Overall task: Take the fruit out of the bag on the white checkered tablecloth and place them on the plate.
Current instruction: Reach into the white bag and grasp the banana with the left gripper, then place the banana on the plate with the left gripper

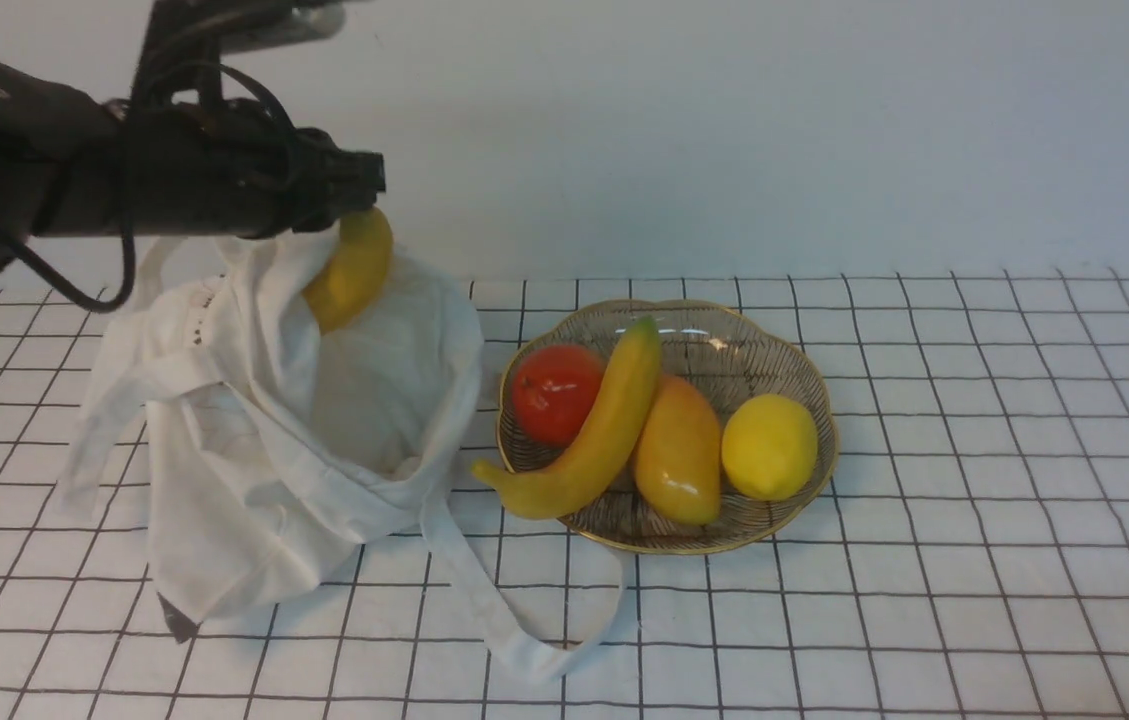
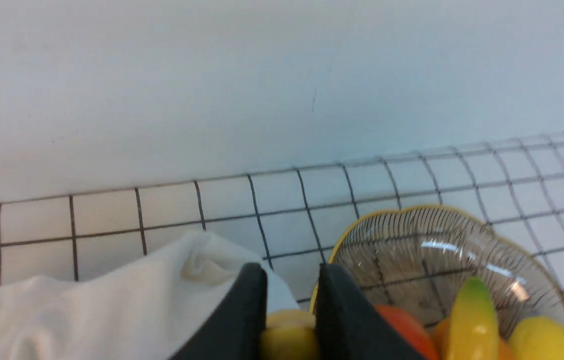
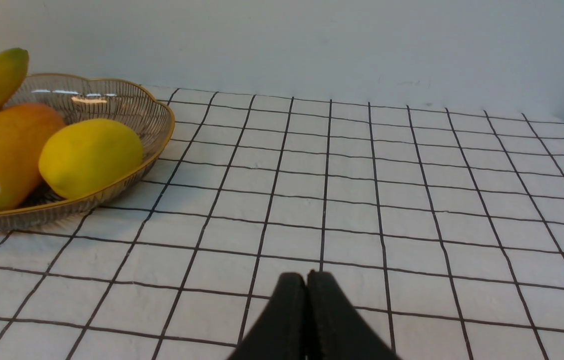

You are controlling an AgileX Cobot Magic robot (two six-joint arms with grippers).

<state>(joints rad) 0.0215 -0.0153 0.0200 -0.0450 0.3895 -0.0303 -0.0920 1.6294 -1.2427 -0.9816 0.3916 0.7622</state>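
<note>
A slim all-yellow banana, the fruit (image 1: 354,268), hangs in the mouth of the white cloth bag (image 1: 254,450), not yet lifted clear of it. My left gripper (image 1: 367,192) is shut on its upper end. In the left wrist view the fruit (image 2: 287,336) sits pinched between the two black fingers of the left gripper (image 2: 291,271), with the bag (image 2: 112,300) below and the plate (image 2: 411,235) just beyond. The gold-rimmed glass plate (image 1: 724,312) stands right of the bag on the white checkered tablecloth (image 1: 924,600). My right gripper (image 3: 306,280) is shut and empty, low over the cloth.
The plate holds a red round fruit (image 1: 556,392), a thicker green-tipped banana (image 1: 604,430), an orange-yellow mango (image 1: 679,452) and a lemon (image 1: 769,447). A long bag strap (image 1: 524,630) loops across the cloth in front of the plate. A pale wall rises behind.
</note>
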